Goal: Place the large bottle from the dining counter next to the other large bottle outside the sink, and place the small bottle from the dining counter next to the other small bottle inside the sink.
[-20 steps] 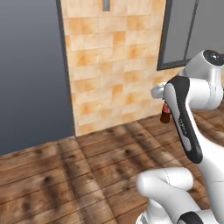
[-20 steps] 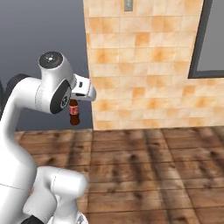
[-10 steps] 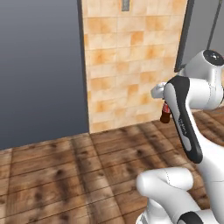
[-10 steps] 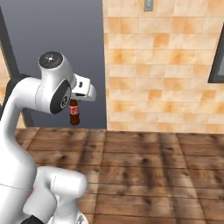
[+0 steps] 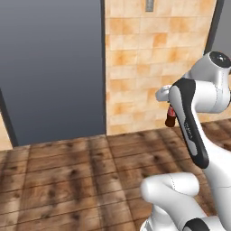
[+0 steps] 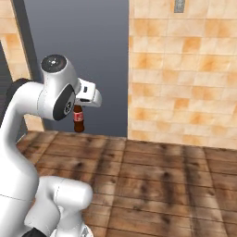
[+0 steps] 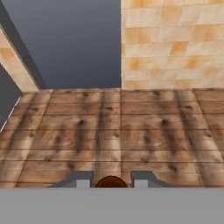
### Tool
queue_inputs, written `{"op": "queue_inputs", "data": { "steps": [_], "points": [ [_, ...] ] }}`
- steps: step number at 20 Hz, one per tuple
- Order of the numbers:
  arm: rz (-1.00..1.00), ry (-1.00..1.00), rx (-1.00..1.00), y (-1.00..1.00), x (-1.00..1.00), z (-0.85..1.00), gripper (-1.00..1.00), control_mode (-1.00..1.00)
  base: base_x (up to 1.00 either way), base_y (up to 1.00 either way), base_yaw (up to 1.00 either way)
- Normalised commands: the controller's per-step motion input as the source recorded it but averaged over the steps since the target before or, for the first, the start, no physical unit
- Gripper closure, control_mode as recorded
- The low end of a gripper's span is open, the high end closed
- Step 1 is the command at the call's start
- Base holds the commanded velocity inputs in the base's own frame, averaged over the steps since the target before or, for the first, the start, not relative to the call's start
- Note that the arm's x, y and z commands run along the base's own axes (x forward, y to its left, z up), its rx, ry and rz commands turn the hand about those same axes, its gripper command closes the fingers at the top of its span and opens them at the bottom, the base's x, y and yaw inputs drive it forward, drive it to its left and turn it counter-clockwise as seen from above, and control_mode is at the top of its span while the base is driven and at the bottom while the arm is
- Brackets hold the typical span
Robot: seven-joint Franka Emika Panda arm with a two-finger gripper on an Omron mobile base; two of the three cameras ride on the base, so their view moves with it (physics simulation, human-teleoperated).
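Note:
A small bottle (image 6: pixel 78 120), dark brown with a red label, hangs upright from my gripper (image 6: pixel 77 110), which is shut on its neck. The left base view shows the same small bottle (image 5: pixel 170 119) under the gripper (image 5: pixel 170 109), partly hidden behind my forearm. Looking down in the hand view, the bottle's round brown top (image 7: pixel 111 181) sits between the two fingertips (image 7: pixel 83 182), high above the floor. The large bottles, the dining counter and the sink are out of view.
A wooden plank floor (image 7: pixel 113 131) spreads out below. Ahead stand a tan tiled wall (image 6: pixel 185 69) and, to its left, a wide dark grey panel (image 5: pixel 54 67). Another tiled strip (image 6: pixel 18 55) shows at the far left.
The whole scene has slid to the right in both base views, so the base has turned. The dark grey panel's left edge has come into view. Arm and bottle keep the same pose.

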Motion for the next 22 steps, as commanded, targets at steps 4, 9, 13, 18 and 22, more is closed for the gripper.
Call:
{"op": "queue_inputs", "data": {
  "steps": [4, 9, 13, 18, 22],
  "points": [
    [0.0, 0.0, 0.0, 0.0, 0.0, 0.0, 1.0, 1.0, 0.0, 0.0, 0.25],
    [0.0, 0.0, 0.0, 0.0, 0.0, 0.0, 1.0, 1.0, 0.0, 0.0, 0.25],
    [0.0, 0.0, 0.0, 0.0, 0.0, 0.0, 1.0, 1.0, 0.0, 0.0, 0.25],
    [0.0, 0.0, 0.0, 0.0, 0.0, 0.0, 1.0, 1.0, 0.0, 0.0, 0.25],
    [0.0, 0.0, 0.0, 0.0, 0.0, 0.0, 1.0, 1.0, 0.0, 0.0, 0.25]
  ]
}}
